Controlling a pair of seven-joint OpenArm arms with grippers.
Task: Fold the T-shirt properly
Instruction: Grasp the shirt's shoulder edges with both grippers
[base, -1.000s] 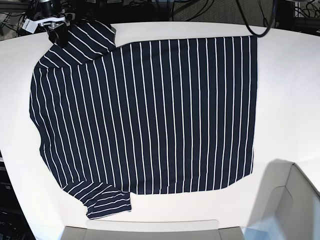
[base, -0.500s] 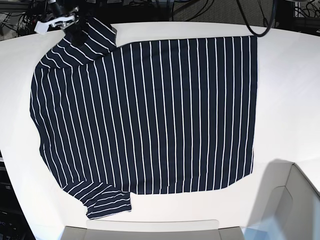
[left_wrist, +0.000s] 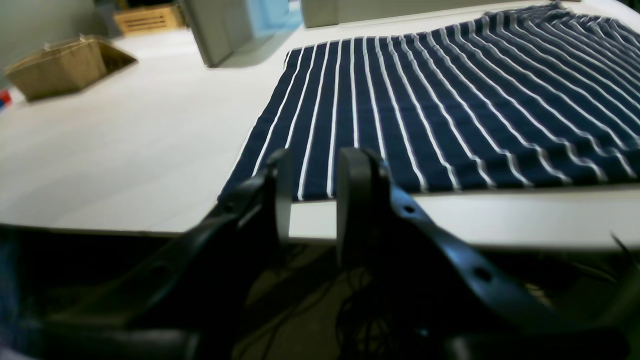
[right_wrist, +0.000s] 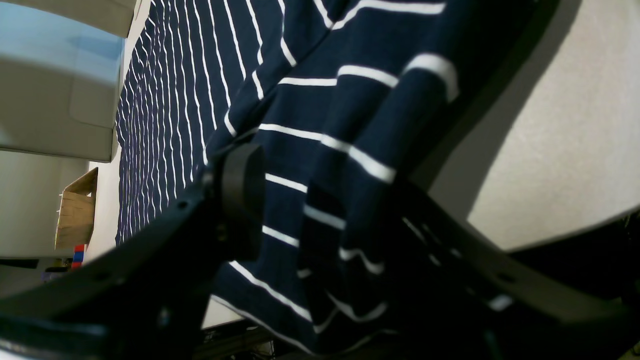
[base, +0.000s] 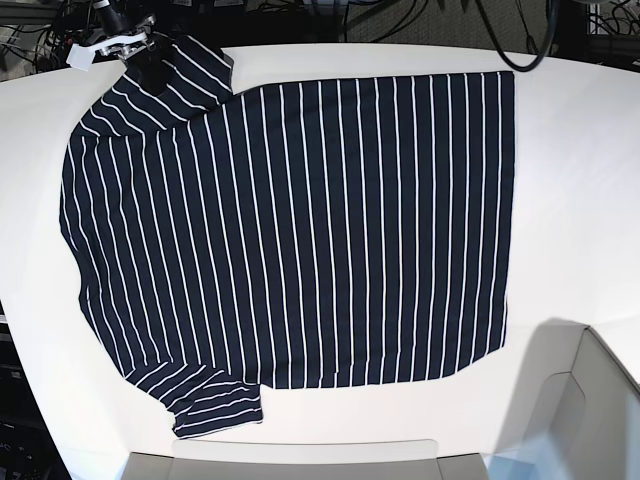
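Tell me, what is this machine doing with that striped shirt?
A two-armed robot is folding a dark T-shirt with white pinstripes, spread flat on a white table. The right gripper has the far sleeve between its jaws at the table's back edge. The left gripper is partly open with nothing in it, just off the table's edge by the shirt's hem corner. No fold has been made across the body yet.

The left gripper (left_wrist: 312, 192) is black, with two flat rounded pads at the tips. Its long black fingers (left_wrist: 435, 235) have small round holes in them. The right gripper (right_wrist: 295, 200) is black too, with a thick round pad on one finger. In the base view, at eleven o'clock, a white part sits behind it.
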